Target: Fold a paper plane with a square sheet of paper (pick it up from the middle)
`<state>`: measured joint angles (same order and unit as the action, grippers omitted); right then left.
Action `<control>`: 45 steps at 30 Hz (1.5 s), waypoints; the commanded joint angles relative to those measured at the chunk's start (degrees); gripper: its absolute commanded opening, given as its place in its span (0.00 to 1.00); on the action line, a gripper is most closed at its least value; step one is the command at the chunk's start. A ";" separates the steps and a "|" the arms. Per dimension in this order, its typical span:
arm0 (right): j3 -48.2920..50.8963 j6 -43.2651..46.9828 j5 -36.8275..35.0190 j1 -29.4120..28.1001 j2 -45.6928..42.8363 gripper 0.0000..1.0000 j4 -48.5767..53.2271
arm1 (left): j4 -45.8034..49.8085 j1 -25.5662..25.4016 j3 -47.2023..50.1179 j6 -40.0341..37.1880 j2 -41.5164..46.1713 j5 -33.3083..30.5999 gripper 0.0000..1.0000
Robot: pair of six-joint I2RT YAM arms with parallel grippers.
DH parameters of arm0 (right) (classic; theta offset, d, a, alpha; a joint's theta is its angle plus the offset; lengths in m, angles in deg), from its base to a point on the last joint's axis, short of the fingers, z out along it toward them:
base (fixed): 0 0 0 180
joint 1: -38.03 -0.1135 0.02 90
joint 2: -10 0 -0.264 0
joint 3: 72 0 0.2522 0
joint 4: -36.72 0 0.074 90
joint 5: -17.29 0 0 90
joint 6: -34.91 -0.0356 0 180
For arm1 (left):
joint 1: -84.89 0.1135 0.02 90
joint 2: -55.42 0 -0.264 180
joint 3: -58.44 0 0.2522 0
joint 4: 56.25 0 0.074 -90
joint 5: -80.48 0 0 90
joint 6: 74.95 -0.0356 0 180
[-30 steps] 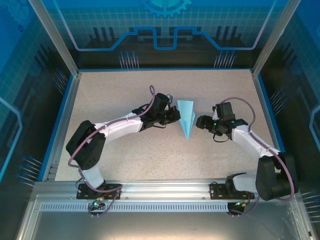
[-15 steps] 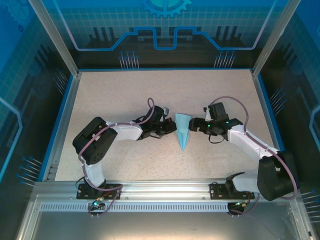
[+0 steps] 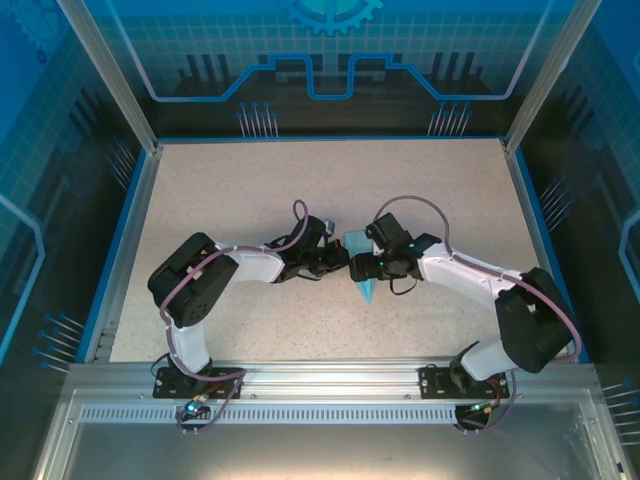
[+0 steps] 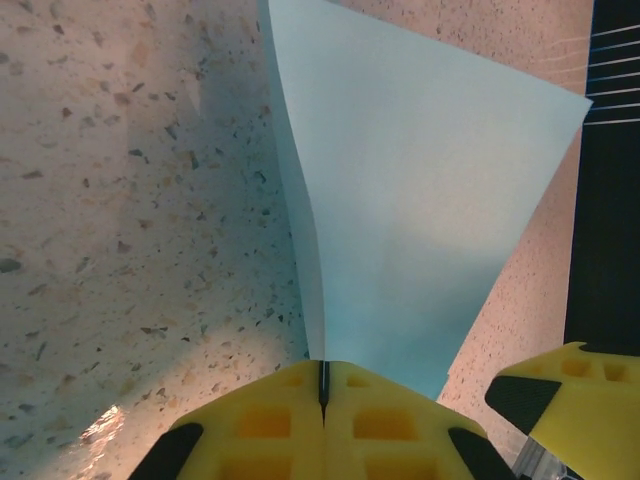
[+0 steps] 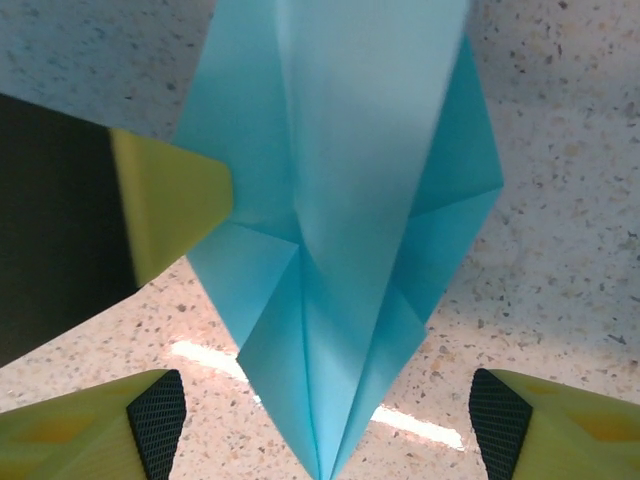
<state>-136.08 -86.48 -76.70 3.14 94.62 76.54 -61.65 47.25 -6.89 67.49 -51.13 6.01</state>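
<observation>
Jaws of left gripper (image 4: 322,385): pressed shut on 1 edge of the paper plane (image 4: 420,200), the paper running out from the seam between them; jaws of right gripper (image 5: 320,440): spread wide, 1 on each side of the plane's sharp tip, neither touching it. Paper plane: light blue, folded, centre crease and 2 side flaps seen from the right wrist; located near the middle of the desk (image 3: 230,200), between the 2 grippers; in the top view its wide end lies toward the far side, its tip toward the arm bases. Desk: speckled beige, blue-edged; both arms reach inward over it and meet at the plane.
</observation>
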 commanded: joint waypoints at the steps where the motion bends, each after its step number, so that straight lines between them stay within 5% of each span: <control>1: -1.94 -1.74 -1.85 -0.79 1.47 0.76 2.45 | 0.43 0.63 0.76 -0.18 -0.87 0.22 0.00; 12: -3.20 -0.97 0.15 -1.80 4.97 0.58 1.97 | 0.61 0.59 0.51 -0.13 -1.04 0.36 0.00; 26: -4.02 0.11 0.72 -2.97 7.46 0.54 1.36 | 0.85 0.58 0.55 -0.04 -1.12 0.30 0.00; 38: -5.39 -2.84 -3.28 -2.97 10.46 0.26 1.71 | 1.45 0.83 1.20 0.11 -0.42 -0.32 0.00; 45: -8.26 -3.80 -10.51 -3.83 9.80 0.11 6.16 | 5.89 1.29 3.35 -0.44 5.49 -6.11 0.20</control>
<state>-141.92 -89.43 -82.19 0.64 105.13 79.12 -59.22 47.77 -4.73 67.58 -50.05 3.65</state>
